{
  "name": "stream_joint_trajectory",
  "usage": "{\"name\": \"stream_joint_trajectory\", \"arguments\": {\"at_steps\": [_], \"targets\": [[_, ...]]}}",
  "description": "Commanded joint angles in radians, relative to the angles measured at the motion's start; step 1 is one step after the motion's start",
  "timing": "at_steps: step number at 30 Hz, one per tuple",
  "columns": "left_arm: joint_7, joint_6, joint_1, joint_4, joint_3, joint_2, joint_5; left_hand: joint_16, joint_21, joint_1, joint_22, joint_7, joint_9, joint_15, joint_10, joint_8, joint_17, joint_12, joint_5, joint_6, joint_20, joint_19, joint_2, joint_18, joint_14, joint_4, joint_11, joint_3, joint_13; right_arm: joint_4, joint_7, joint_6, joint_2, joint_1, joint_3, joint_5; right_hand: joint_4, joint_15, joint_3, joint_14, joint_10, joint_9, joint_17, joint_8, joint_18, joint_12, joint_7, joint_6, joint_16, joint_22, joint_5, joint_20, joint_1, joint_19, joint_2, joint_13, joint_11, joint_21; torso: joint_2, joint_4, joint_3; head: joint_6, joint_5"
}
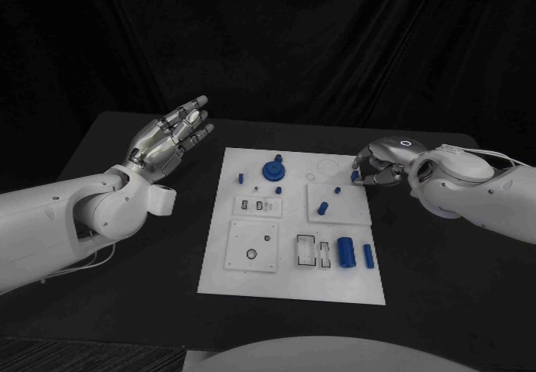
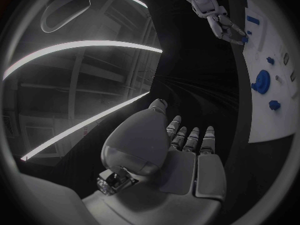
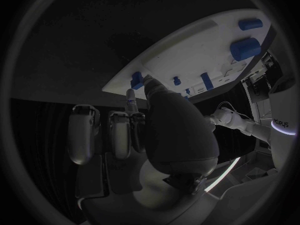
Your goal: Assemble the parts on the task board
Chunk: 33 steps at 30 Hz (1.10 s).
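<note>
the right hand (image 1: 378, 164) pinches a small blue part (image 1: 355, 176) at the task board's (image 1: 293, 271) far right edge, likely to seat it, while the left hand (image 1: 170, 138) hovers wide open, clear of the board.

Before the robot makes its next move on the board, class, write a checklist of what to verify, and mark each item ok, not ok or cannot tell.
1. Right robot hand is at a part: ok, its fingertips meet a small blue piece at the task board's edge.
2. That piece is firmly pinched: cannot tell.
3. Left robot hand is clear of the board: ok, open and raised over the table.
4. Blue cylinder lies undisturbed on the board: ok.
5. Large round blue part sits on the board: ok.
</note>
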Motion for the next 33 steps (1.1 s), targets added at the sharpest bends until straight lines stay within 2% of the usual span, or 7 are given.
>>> {"name": "stream_joint_trajectory", "arguments": {"at_steps": [1, 12, 23, 28, 33], "targets": [[0.019, 0.012, -0.001, 0.002, 0.001, 0.001, -0.001, -0.002, -0.001, 0.011, 0.000, 0.005, 0.001, 0.006, 0.000, 0.003, -0.001, -0.001, 0.004, 0.004, 0.005, 0.002, -0.003, -0.011, -0.003, 0.001, 0.004, 0.006, -0.001, -0.002, -0.025, 0.013, 0.001, -0.004, 0.000, -0.007, -0.002, 0.004, 0.005, 0.103, 0.103, 0.004, 0.252, 0.010, -0.013, 0.003, 0.000, 0.012, -0.004, 0.218, 0.004, 0.003, 0.012, 0.043, 0.001, 0.263, 0.009, -0.006, 0.000, 0.0002, 0.0006, -0.001, 0.000], [0.015, 0.018, -0.001, 0.002, 0.001, 0.002, -0.001, -0.002, -0.001, 0.012, 0.000, 0.007, 0.001, 0.006, 0.000, 0.003, -0.001, -0.001, 0.005, 0.005, 0.006, 0.002, -0.004, -0.010, -0.003, 0.001, 0.006, 0.009, -0.001, -0.011, -0.036, 0.025, 0.008, -0.006, 0.000, -0.007, -0.003, 0.004, 0.006, 0.102, 0.103, 0.008, 0.249, 0.014, -0.012, 0.003, 0.000, 0.016, -0.006, 0.217, 0.008, 0.003, 0.016, 0.041, 0.002, 0.263, 0.009, -0.010, 0.000, -0.0002, 0.0006, -0.004, 0.001], [0.010, 0.022, -0.002, 0.001, 0.001, 0.004, -0.001, -0.002, -0.001, 0.012, 0.000, 0.007, 0.001, 0.006, 0.000, 0.003, -0.001, -0.001, 0.005, 0.005, 0.006, 0.002, -0.004, -0.010, -0.003, 0.001, 0.006, 0.009, -0.001, -0.018, -0.040, 0.027, 0.014, -0.007, 0.000, -0.007, -0.005, 0.005, 0.010, 0.101, 0.103, 0.026, 0.243, 0.036, -0.009, 0.003, 0.002, 0.030, -0.011, 0.214, 0.029, 0.004, 0.027, 0.035, 0.019, 0.263, 0.011, -0.022, 0.000, -0.0001, 0.0005, -0.006, 0.002], [0.008, 0.024, -0.002, 0.001, 0.001, 0.003, -0.001, -0.002, -0.001, 0.013, 0.000, 0.007, 0.001, 0.007, 0.000, 0.003, -0.001, -0.001, 0.005, 0.005, 0.007, 0.002, -0.003, -0.010, -0.003, 0.002, 0.007, 0.010, -0.001, -0.021, -0.038, 0.021, 0.017, -0.007, 0.000, -0.007, -0.014, 0.005, 0.015, 0.100, 0.103, 0.040, 0.238, 0.051, -0.007, 0.003, 0.001, 0.034, -0.015, 0.211, 0.067, 0.004, 0.033, 0.032, 0.037, 0.263, 0.010, -0.030, 0.000, 0.0000, 0.0002, -0.006, 0.002], [0.007, 0.024, -0.002, 0.001, 0.001, 0.003, -0.001, -0.002, -0.001, 0.013, 0.000, 0.007, 0.001, 0.007, 0.000, 0.003, -0.001, -0.001, 0.005, 0.005, 0.007, 0.002, -0.003, -0.010, -0.003, 0.002, 0.007, 0.010, -0.001, -0.021, -0.032, 0.013, 0.018, -0.008, 0.000, -0.007, -0.021, 0.004, 0.017, 0.100, 0.103, 0.049, 0.238, 0.059, -0.007, 0.003, -0.002, 0.035, -0.015, 0.211, 0.098, 0.004, 0.035, 0.032, 0.046, 0.263, 0.008, -0.030, 0.000, 0.0000, 0.0001, -0.007, 0.002]]}}
